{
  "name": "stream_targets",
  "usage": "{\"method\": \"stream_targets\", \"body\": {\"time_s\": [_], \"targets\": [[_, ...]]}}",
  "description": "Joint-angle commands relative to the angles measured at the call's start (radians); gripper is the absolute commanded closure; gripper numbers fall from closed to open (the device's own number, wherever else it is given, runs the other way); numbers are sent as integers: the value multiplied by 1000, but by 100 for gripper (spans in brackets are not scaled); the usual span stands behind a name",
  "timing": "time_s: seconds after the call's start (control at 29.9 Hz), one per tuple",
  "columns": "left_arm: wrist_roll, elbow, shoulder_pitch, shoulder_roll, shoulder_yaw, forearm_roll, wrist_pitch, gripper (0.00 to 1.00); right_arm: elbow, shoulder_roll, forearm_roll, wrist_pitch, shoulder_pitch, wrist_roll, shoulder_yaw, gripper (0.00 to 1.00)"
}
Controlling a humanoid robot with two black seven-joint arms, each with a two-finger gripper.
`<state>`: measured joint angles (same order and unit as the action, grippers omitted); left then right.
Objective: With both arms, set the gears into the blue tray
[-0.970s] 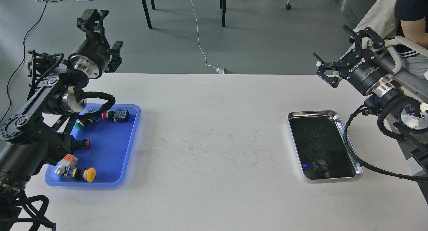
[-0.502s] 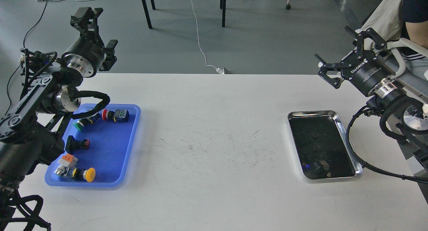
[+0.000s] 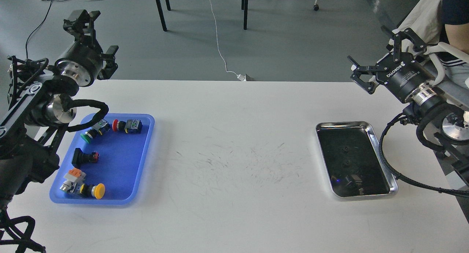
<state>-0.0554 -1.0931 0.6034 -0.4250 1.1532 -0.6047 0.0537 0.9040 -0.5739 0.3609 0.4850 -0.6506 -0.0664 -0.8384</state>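
The blue tray (image 3: 122, 165) lies at the table's left and holds several coloured push-button switches. The steel tray (image 3: 370, 127) at the right is empty. My left gripper (image 3: 94, 38) hangs open and empty, raised beyond the table's far left edge, behind the blue tray. At the far right, above the table's back corner and behind the steel tray, my right gripper (image 3: 383, 59) is also open and holds nothing.
A person (image 3: 454, 22) sits at the far right behind my right arm. My right arm's black cable (image 3: 384, 161) loops beside the steel tray. Chair legs and cords are on the floor beyond the table.
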Motion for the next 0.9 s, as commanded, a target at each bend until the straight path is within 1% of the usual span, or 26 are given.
{"method": "stream_targets", "body": {"time_s": [0.0,0.1,0.23,0.3,0.47,0.54,0.7,0.77,0.87], "targets": [[2,-1,1,3,2,-1,1,2,-5,5,-2,4,-24,-3,19,1],[2,-1,1,12,-6,-1,1,2,6,-29,-34,4,-44,-7,50,1],[2,-2,1,12,-10,-1,1,2,39,-162,-86,4,-130,-7,143,1],[2,-11,3,12,-10,-1,3,2,100,-219,-88,4,-179,-6,221,1],[2,-16,1,14,-9,-1,9,2,275,-421,-137,4,-296,-7,373,1],[2,-17,1,15,-10,-1,9,2,329,-473,-238,4,-348,-13,430,1],[3,-30,1,15,-10,-1,9,2,512,-598,-630,4,-448,-39,580,1],[3,-30,1,15,-10,-1,9,2,567,-629,-747,4,-468,-62,616,1],[2,-28,3,12,-10,-3,8,2,601,-635,-877,4,-472,-101,650,1]]}}
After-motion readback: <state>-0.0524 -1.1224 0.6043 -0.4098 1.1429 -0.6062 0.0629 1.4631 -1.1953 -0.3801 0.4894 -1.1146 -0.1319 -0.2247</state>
